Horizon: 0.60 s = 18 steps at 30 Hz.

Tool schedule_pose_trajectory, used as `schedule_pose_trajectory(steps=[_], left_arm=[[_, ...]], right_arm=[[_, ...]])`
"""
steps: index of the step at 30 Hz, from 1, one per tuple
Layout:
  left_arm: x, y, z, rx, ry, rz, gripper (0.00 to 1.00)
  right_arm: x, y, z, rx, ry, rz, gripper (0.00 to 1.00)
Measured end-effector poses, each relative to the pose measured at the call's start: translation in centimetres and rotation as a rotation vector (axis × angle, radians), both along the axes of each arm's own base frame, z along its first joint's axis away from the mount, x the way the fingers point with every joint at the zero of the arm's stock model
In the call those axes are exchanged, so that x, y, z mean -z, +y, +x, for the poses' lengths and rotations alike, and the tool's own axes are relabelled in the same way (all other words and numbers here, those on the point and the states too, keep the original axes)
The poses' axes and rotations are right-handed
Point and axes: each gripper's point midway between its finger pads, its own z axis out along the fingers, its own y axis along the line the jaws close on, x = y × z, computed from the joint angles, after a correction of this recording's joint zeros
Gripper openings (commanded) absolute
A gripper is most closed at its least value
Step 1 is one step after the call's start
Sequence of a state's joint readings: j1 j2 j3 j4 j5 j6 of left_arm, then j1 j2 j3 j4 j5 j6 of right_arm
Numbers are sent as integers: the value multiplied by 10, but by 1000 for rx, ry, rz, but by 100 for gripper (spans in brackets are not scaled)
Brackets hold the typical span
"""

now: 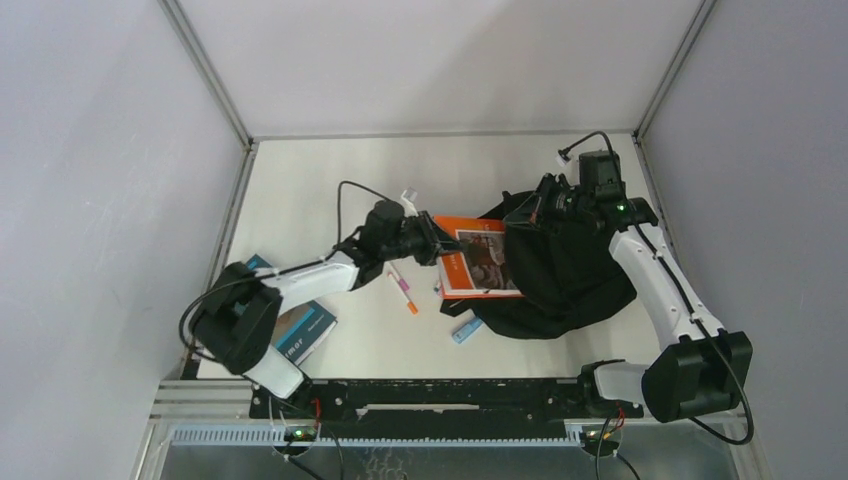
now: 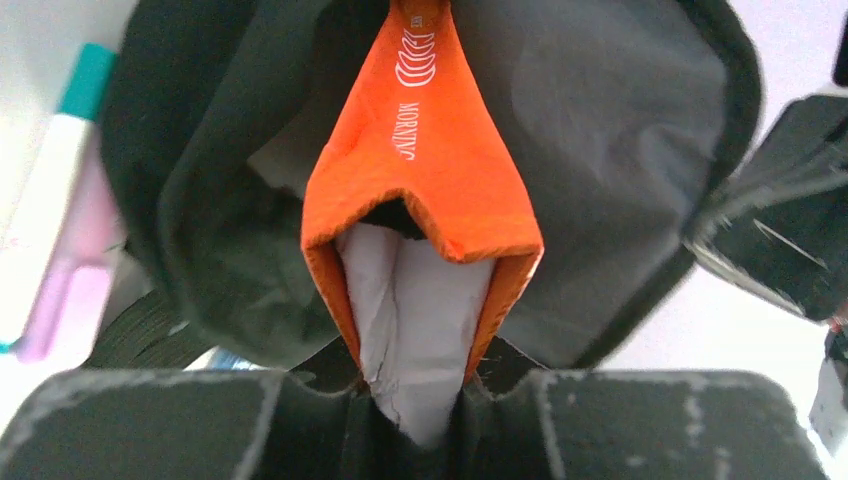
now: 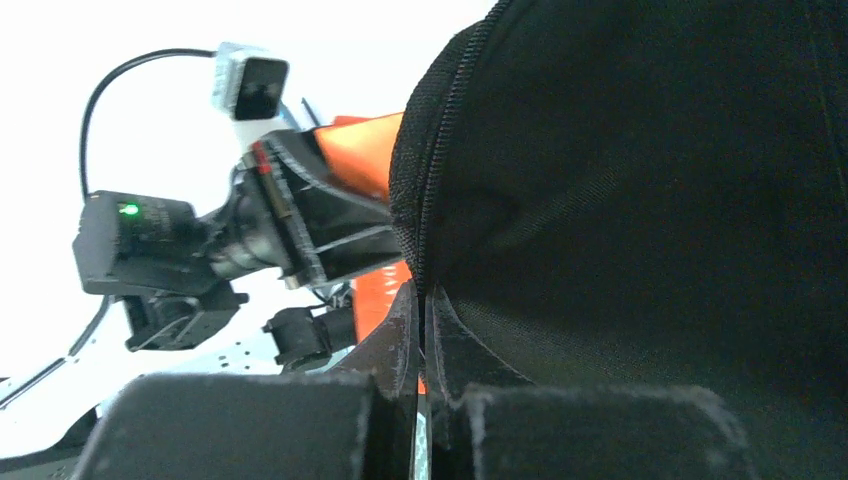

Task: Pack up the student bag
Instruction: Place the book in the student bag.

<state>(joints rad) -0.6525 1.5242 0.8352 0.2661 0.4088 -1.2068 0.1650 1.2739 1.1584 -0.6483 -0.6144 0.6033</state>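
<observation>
Orange paperback (image 1: 478, 258) nipped in left tool (image 1: 436, 247), partly inside soft black student bag (image 1: 565, 280); right tool (image 3: 422, 320) pinches its zip edge (image 3: 427, 150).

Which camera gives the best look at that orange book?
The top external view: the orange book shows most of its cover, at the student bag's mouth. The left wrist view sees only its edge and pages; the right wrist view, just an orange sliver.

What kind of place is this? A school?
Not a school, probably a robot test booth: two robot arms bolted to a white table, grey walls around it, an orange book held at a black backpack's mouth.
</observation>
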Motion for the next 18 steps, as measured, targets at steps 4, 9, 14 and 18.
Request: schedule_pose_trajectory(steps=[4, 9, 14, 18], left_arm=[[9, -32, 9, -23, 26, -30, 0], [24, -68, 24, -55, 36, -96, 0], [37, -100, 32, -76, 32, -133, 0], [37, -116, 36, -110, 16, -149, 0]], right_arm=[[-11, 4, 0, -4, -16, 41, 0], [-20, 9, -2, -15, -23, 85, 0], [-25, 10, -4, -18, -17, 107, 0], [-29, 10, -6, -17, -17, 121, 0]])
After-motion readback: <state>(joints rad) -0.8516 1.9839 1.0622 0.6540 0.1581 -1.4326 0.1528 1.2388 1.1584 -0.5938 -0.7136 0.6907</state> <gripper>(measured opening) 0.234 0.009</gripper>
